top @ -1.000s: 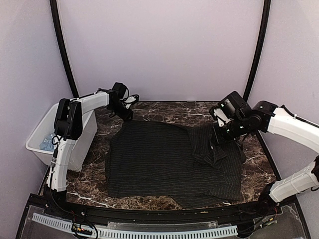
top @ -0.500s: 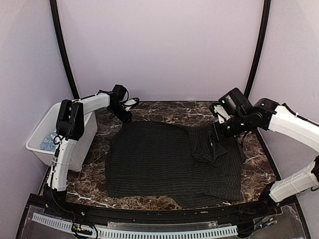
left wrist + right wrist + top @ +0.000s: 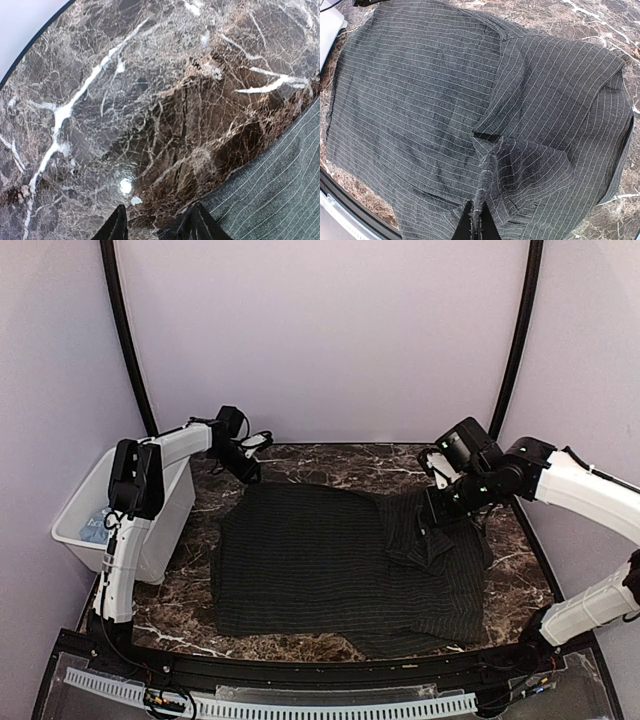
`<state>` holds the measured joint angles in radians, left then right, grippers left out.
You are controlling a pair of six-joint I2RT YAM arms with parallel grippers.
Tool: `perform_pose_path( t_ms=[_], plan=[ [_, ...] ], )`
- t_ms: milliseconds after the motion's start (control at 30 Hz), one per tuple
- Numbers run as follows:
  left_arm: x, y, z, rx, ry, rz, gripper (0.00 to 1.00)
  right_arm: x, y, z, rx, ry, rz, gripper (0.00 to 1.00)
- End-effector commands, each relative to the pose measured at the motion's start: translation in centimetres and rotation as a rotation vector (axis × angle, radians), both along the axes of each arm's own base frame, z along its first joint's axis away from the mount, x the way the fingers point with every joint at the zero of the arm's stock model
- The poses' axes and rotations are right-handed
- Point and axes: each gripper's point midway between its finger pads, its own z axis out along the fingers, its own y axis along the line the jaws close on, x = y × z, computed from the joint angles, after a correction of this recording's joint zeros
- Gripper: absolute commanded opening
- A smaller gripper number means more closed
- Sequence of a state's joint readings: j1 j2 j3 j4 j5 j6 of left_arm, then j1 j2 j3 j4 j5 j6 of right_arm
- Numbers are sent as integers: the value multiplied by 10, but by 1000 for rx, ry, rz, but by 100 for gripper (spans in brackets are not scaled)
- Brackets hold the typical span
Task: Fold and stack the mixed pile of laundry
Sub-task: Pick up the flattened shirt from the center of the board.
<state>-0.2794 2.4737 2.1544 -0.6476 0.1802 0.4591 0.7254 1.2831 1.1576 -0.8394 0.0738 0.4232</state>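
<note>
The black pinstriped shirt (image 3: 320,560) lies spread flat on the marble table, its right part folded over in a bunch. My right gripper (image 3: 432,518) is shut on a stitched edge of that fold, which the right wrist view shows running into my gripper (image 3: 481,227) above the flat shirt (image 3: 420,100). My left gripper (image 3: 243,462) is open at the shirt's far left corner. In the left wrist view my left gripper (image 3: 157,227) has bare marble between its fingers, and the shirt's edge (image 3: 280,190) lies by the right finger. Light blue cloth (image 3: 97,525) lies in the bin.
A white plastic bin (image 3: 75,505) stands off the table's left edge beside my left arm. The dark marble table (image 3: 330,465) shows bare at the back. Black curved frame posts (image 3: 125,340) rise at both back corners.
My left gripper has drawn a little back and left, away from the shirt's far corner. My right gripper has shifted slightly left with the fold still in it.
</note>
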Motion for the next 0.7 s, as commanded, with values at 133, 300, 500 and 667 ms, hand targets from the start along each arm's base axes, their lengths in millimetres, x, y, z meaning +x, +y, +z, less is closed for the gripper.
perform_pose_path(
  t_ms=[133,300,500,667],
  plan=[
    [-3,-13,64,-97,-64,-72,43,5,5,7,20,-18,8,0],
    [-9,-7,44,-52,-20,-86,43,7,7,8,20,-21,16,0],
    [-14,3,25,5,9,-78,42,8,6,13,20,-32,13,0],
    [-13,5,18,17,3,-87,35,9,6,21,17,-45,11,0]
  ],
)
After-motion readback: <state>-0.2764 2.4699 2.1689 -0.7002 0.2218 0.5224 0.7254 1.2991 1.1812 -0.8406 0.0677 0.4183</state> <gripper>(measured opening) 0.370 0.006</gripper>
